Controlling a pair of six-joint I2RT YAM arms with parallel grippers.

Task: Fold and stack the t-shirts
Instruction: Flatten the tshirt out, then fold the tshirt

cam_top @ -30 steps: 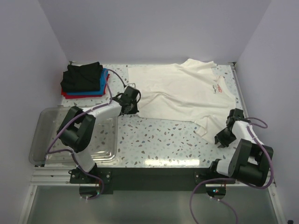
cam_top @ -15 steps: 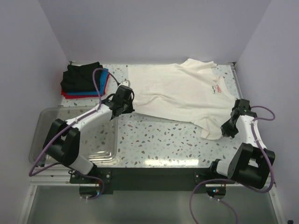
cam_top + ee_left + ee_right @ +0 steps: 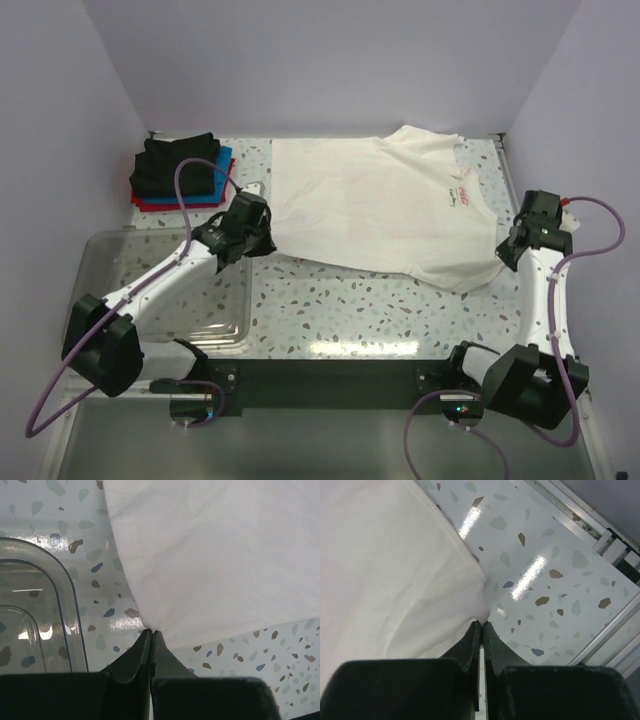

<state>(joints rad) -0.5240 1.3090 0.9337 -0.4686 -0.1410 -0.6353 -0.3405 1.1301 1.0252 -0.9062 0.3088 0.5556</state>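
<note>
Over the last second both arms have been swung outward, and the near edge of the white t-shirt has been drawn out flat. At its lower left corner, beside the clear tub, the left gripper is pinched shut on the cloth. The right gripper is pinched on the lower right corner. Even tension should be kept and both corners carried together to the far edge. The folded stack lies at upper left.

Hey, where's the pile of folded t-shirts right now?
In the top view, the folded pile sits far back on the left, beyond the clear tub and left of the spread white t-shirt.
</note>
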